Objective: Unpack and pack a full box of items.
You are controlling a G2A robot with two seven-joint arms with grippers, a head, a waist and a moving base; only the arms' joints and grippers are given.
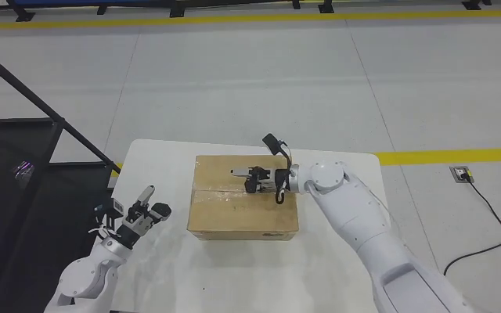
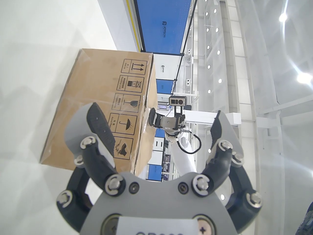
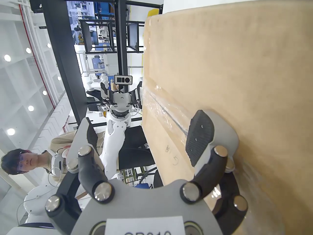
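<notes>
A closed brown cardboard box [image 1: 243, 207] stands in the middle of the white table [image 1: 156, 160], its top seam taped over. My right gripper [image 1: 252, 180] lies over the box top at the seam, open. In the right wrist view one of the fingers [image 3: 200, 133] of the right gripper [image 3: 144, 138] rests against the box [image 3: 232, 69] beside the tape. My left gripper [image 1: 149, 205] hovers left of the box, open and holding nothing. The left wrist view has the left gripper [image 2: 159, 128] facing the box's printed side [image 2: 97, 94], a short gap away, with the right gripper [image 2: 166, 122] on top beyond.
A black metal frame [image 1: 31, 149] stands off the table's left edge. Bare tabletop lies left of and in front of the box. A yellow floor line [image 1: 438, 156] runs behind the table at the right.
</notes>
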